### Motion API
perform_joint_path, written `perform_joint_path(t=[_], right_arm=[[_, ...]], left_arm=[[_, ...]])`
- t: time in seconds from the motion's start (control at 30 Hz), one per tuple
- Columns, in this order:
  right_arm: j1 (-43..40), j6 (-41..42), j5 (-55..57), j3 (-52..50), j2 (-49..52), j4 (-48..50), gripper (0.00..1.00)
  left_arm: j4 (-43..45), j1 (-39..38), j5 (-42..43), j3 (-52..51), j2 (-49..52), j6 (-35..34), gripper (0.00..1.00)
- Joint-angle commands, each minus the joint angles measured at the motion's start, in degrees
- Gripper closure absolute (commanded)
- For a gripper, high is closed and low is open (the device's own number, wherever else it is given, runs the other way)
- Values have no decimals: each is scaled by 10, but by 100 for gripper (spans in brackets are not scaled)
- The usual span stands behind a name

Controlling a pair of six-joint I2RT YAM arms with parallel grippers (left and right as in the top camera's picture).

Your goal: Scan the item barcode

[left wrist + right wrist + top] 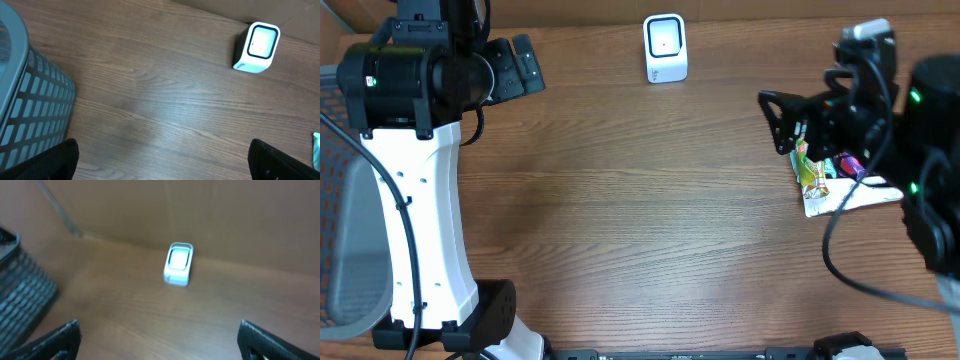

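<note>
Packet (817,182) lies flat just behind the fingers of our right gripper (778,122), which gape wide and empty, still high above the table. Our left gripper (523,68) is equally spread, holding nothing; the scanner (665,47) stands ahead of both, awaiting the barcode.

no text, brand or number could be read anywhere. the printing on the colourful packet (812,185) was too small and blurred to make out, and the white scanner (665,47) bore nothing legible.
</note>
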Motion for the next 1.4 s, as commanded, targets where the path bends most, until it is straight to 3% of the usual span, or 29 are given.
perform_joint_path(t=[0.0, 0.4, 0.6, 1.03, 1.17, 1.37], right_arm=[[-42, -9, -14, -106, -81, 71, 0], [-112, -9, -1, -597, -352, 481, 0], [-111, -9, 30, -745, -459, 583, 0], [-83, -9, 48, -912, -614, 627, 0], [-73, -8, 41, -917, -671, 561, 0], [-72, -6, 41, -917, -670, 500, 0]], left_arm=[[0, -4, 3, -1, -1, -6, 0], [0, -4, 3, -1, -1, -6, 0], [0, -4, 3, -1, -1, -6, 0], [0, -4, 3, -1, -1, -6, 0], [0, -4, 3, -1, -1, -6, 0], [0, -4, 3, -1, -1, -6, 0]])
